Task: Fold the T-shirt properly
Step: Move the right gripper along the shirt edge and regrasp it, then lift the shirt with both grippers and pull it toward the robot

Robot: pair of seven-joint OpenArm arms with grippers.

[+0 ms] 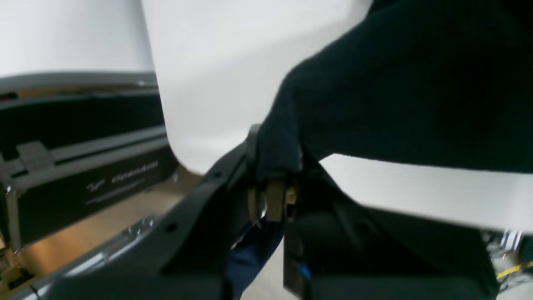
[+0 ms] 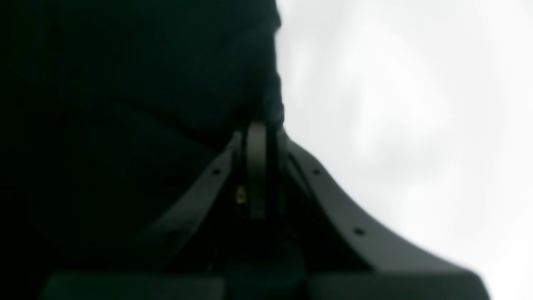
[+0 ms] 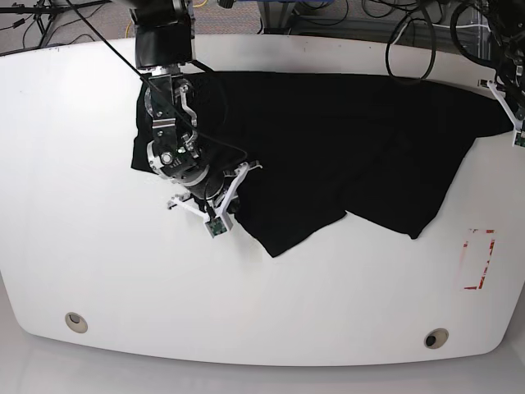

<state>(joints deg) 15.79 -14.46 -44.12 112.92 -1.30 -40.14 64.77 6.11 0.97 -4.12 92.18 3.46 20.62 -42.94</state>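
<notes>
Left wrist view: left pincer (image 1: 272, 183) clamped on a black T-shirt (image 1: 408, 91) edge, cloth running to 2 o'clock. Right wrist view: right pincer (image 2: 260, 129) closed on the shirt's edge. Base view: shirt spread across the white surface (image 3: 98, 271), 10 to 3 o'clock.

Plain black soft-fabric T-shirt (image 3: 344, 156) spread across far half of table, rumpled, not flat. Right end stretched taut to a point at table edge; lower hem ragged, dipping into two points toward the front.
</notes>
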